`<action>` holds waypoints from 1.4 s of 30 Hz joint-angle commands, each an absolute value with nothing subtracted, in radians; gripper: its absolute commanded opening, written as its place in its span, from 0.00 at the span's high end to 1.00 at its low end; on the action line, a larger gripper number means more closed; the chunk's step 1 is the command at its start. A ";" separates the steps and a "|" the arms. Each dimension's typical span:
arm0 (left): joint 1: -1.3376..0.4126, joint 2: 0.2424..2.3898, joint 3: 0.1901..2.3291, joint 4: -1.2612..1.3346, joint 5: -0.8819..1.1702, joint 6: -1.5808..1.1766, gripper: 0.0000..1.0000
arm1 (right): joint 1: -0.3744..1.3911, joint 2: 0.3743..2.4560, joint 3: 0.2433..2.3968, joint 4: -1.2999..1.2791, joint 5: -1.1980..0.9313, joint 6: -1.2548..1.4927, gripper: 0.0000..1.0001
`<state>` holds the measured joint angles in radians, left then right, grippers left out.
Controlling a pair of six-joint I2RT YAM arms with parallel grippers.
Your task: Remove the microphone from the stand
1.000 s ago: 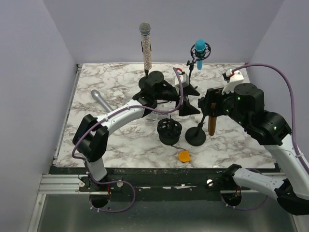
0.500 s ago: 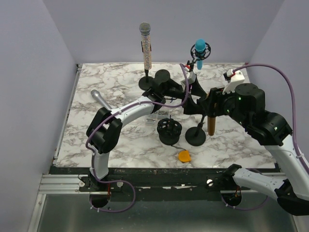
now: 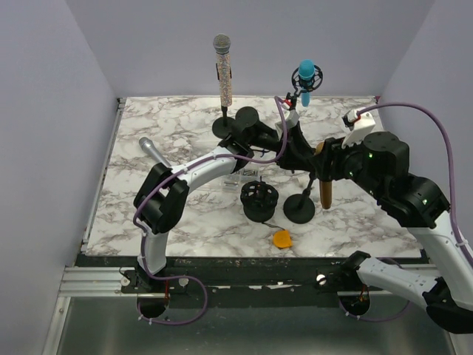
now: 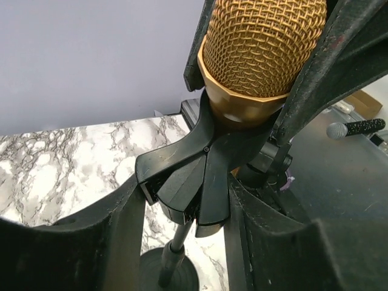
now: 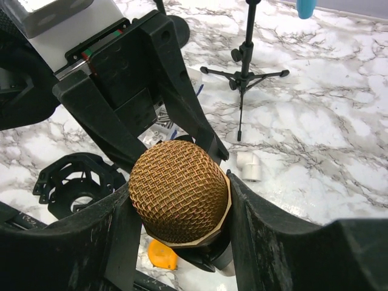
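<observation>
The right gripper's [image 3: 326, 166] fingers [image 5: 91, 242] are clenched on the gold mesh head of the microphone [image 5: 179, 191], one pad pressed against each side. The left gripper's [image 3: 300, 153] fingers [image 4: 79, 248] are closed on the black clip [image 4: 188, 176] of the stand [image 3: 301, 209], which fills the gap between them. The microphone stands nearly upright with its head up. Its long axis leans a little, and the brown-gold body hangs down just beside the stand's pole, above the round base on the marble table [image 3: 185, 214]. The left wrist camera looks roughly level and shows the gold collar under the mesh still seated in the clip's cradle, with the pole and base underneath. The overhead camera cannot show that contact, because the two wrists crowd together there. The right wrist camera looks down on the mesh dome and shows the left gripper close behind it, with a small tripod [image 5: 244, 76] further back. One second ago the left arm was already close to the stand, with its gripper open. It has since closed on the clip. In the last half second the right wrist has hardly moved, and neither has the microphone.
</observation>
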<state>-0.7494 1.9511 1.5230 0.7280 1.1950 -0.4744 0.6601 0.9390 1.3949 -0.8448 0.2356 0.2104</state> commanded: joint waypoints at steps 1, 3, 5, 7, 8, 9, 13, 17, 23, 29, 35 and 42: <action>-0.762 1.931 1.530 0.695 1.176 -0.407 0.73 | 0.664 0.931 1.363 -0.793 0.224 0.191 0.64; -0.765 1.917 1.525 0.647 1.157 -0.359 0.89 | 0.664 0.926 1.350 -0.778 0.239 0.178 0.69; -0.768 1.899 1.512 0.616 1.139 -0.326 1.00 | 0.664 0.919 1.335 -0.762 0.258 0.165 0.78; -0.770 1.883 1.499 0.599 1.128 -0.305 1.00 | 0.664 0.911 1.322 -0.741 0.271 0.150 0.90; -0.770 1.881 1.499 0.583 1.121 -0.295 1.00 | 0.664 0.909 1.318 -0.732 0.277 0.148 0.96; -0.770 1.879 1.502 0.558 1.114 -0.280 1.00 | 0.664 0.908 1.317 -0.720 0.280 0.144 0.99; -0.772 1.889 1.534 0.477 1.112 -0.250 1.00 | 0.664 0.903 1.333 -0.659 0.252 0.138 0.99; -0.772 1.904 1.575 0.409 1.122 -0.237 1.00 | 0.664 0.890 1.356 -0.576 0.163 0.120 0.99; -0.775 1.860 1.522 0.431 1.063 -0.252 1.00 | 0.663 0.888 1.351 -0.570 0.154 0.089 0.99; -0.776 1.792 1.389 0.610 1.033 -0.324 0.47 | 0.664 0.820 1.270 -0.574 0.192 0.087 0.99; -0.776 1.813 1.409 0.645 1.051 -0.353 0.21 | 0.663 0.818 1.245 -0.592 0.157 0.099 0.99; -0.770 1.868 1.465 0.657 1.117 -0.379 0.02 | 0.664 0.823 1.246 -0.600 0.141 0.095 0.99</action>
<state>-0.7723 1.8248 1.4128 0.6102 1.0584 -0.3553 0.6621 0.8265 1.2442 -0.6712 0.1715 0.0963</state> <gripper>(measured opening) 0.957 0.533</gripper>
